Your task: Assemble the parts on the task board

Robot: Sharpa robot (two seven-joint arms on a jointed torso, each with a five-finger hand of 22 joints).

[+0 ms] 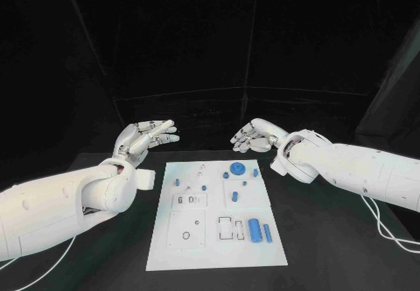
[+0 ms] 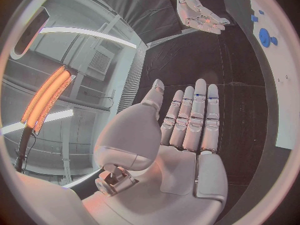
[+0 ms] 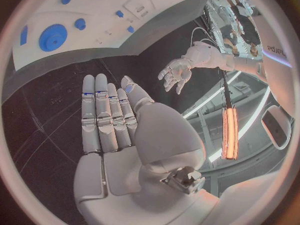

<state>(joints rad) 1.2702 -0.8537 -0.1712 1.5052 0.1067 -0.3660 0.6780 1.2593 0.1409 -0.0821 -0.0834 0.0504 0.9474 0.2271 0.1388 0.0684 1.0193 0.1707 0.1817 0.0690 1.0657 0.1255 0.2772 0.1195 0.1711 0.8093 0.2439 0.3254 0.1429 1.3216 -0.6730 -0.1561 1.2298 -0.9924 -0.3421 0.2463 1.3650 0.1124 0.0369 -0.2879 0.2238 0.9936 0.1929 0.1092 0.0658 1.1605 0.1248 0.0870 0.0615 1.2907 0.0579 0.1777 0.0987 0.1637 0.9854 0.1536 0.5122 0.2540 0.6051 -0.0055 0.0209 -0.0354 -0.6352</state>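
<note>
The white task board (image 1: 219, 245) lies in the middle of the black table. On it are a blue gear (image 1: 236, 168) at the far end, a thick blue cylinder (image 1: 255, 230) with a thinner blue pin (image 1: 267, 233) beside it on the right, and several small blue pieces such as one at the left (image 1: 176, 181). My left hand (image 1: 147, 138) hovers beyond the board's far left corner, fingers straight and apart, holding nothing. My right hand (image 1: 254, 136) hovers beyond the far right corner, also holding nothing. The left wrist view shows the left hand's flat palm (image 2: 181, 135); the right wrist view shows the right hand's flat palm (image 3: 119, 130).
Black table (image 1: 332, 242) surrounds the board on all sides, with black curtains behind. The right wrist view shows the gear (image 3: 52, 37) on the board (image 3: 94, 42) and my left hand (image 3: 178, 72) across from it. A white cable (image 1: 389, 233) trails under the right arm.
</note>
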